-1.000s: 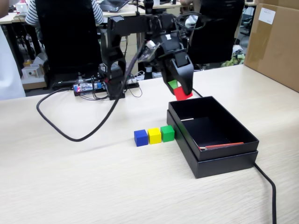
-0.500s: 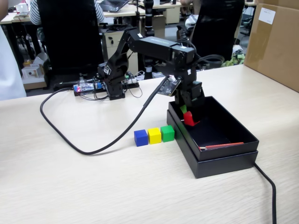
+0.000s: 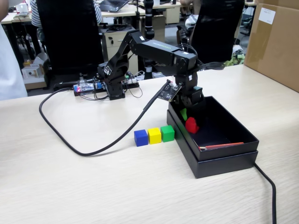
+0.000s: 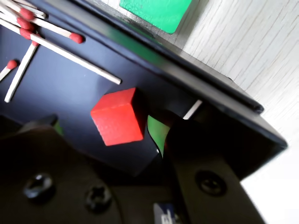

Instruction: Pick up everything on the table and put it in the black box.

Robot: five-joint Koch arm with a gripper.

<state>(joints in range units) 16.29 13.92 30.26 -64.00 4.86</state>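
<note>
The red cube (image 3: 191,125) lies loose inside the black box (image 3: 224,163), near its left wall. My gripper (image 3: 188,118) hangs just above the cube, inside the box, and is open. In the wrist view the red cube (image 4: 117,116) sits on the box floor between the spread green-padded fingers (image 4: 158,133), with a gap on the left side. On the table (image 3: 70,186), in a row left of the box, stand the blue cube (image 3: 140,137), the yellow cube (image 3: 154,136) and the green cube (image 3: 167,133). The wrist view shows the green cube (image 4: 156,11) beyond the box wall (image 4: 187,74).
Several matches (image 4: 60,51) lie on the box floor. A thick black cable (image 3: 84,147) loops across the table left of the cubes; another cable (image 3: 266,186) runs off the front right. A brown cardboard box (image 3: 275,42) stands at the far right.
The gripper came down from above the box's far corner into the box with the red cube, then opened. The cube now lies free on the box floor.
</note>
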